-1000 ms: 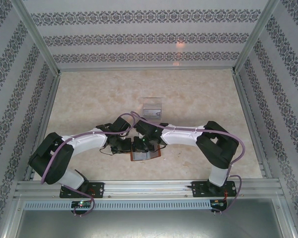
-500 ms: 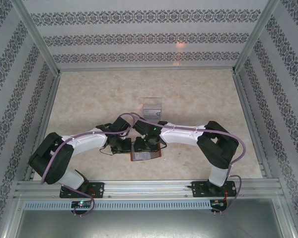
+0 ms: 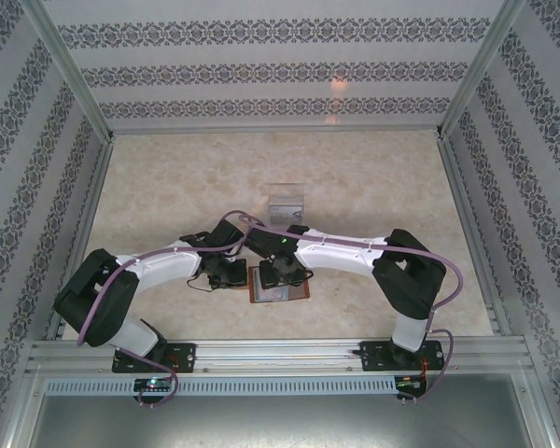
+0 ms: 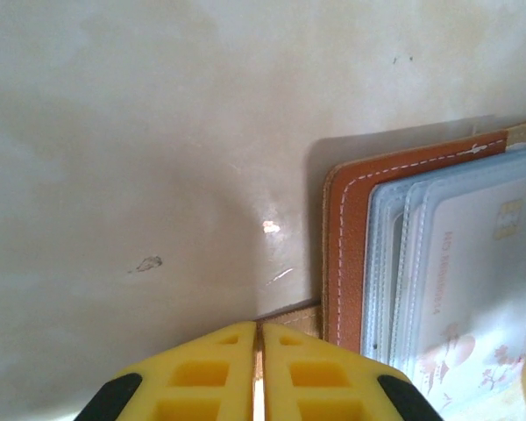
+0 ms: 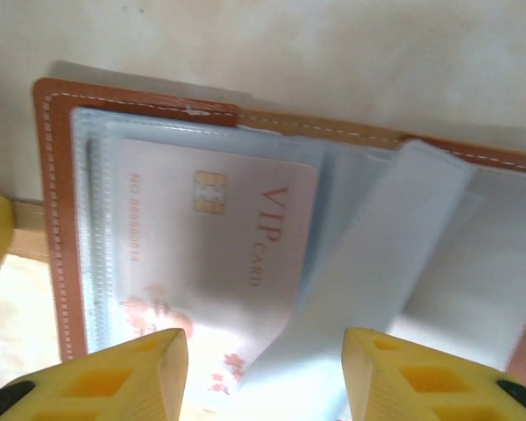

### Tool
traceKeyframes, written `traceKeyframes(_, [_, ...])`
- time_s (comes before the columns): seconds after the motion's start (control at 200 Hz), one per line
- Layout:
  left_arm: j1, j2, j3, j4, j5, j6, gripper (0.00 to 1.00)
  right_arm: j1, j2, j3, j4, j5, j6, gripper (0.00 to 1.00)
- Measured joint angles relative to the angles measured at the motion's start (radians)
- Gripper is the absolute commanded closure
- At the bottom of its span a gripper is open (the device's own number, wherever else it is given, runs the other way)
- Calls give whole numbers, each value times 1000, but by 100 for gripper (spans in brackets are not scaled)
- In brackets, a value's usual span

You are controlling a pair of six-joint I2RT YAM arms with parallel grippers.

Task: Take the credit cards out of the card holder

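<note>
Wallet (image 3: 280,291) is lying open on the worktop (image 3: 168,187), right between the two arms, with a clear box (image 3: 287,203) a bit beyond it. Left claw (image 4: 257,344) is pinched tight on the little brown tab (image 4: 291,314) at the wallet's left edge. Right claw (image 5: 263,377) hangs over the pockets with jaws apart, gripping nothing, and a loose grey-blue sleeve (image 5: 368,263) runs down between them. The VIP card (image 5: 219,228) sits tucked in its left-hand pocket.
</note>
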State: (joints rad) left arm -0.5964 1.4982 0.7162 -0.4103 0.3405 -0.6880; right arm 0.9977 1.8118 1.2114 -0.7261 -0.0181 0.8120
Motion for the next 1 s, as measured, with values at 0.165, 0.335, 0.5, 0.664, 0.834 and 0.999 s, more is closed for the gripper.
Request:
traceKeyframes(0.165, [3, 3, 0, 2, 3, 0, 89, 0, 0, 2, -51, 45, -5, 53])
traceKeyframes(0.335, [3, 4, 1, 2, 6, 0, 89, 0, 0, 2, -84, 75, -7, 53])
traceKeyframes(0.5, [3, 5, 4, 1, 6, 1, 89, 0, 0, 1, -106, 103, -13, 50])
traceKeyframes(0.664, [3, 5, 23, -5, 16, 3, 88, 0, 0, 1, -123, 129, -21, 49])
traceKeyframes(0.834, [2, 5, 60, -12, 26, 3, 88, 0, -1, -4, -145, 159, -27, 51])
traceKeyframes(0.999, [-4, 5, 84, -16, 39, 3, 88, 0, -17, -10, -161, 178, -29, 55])
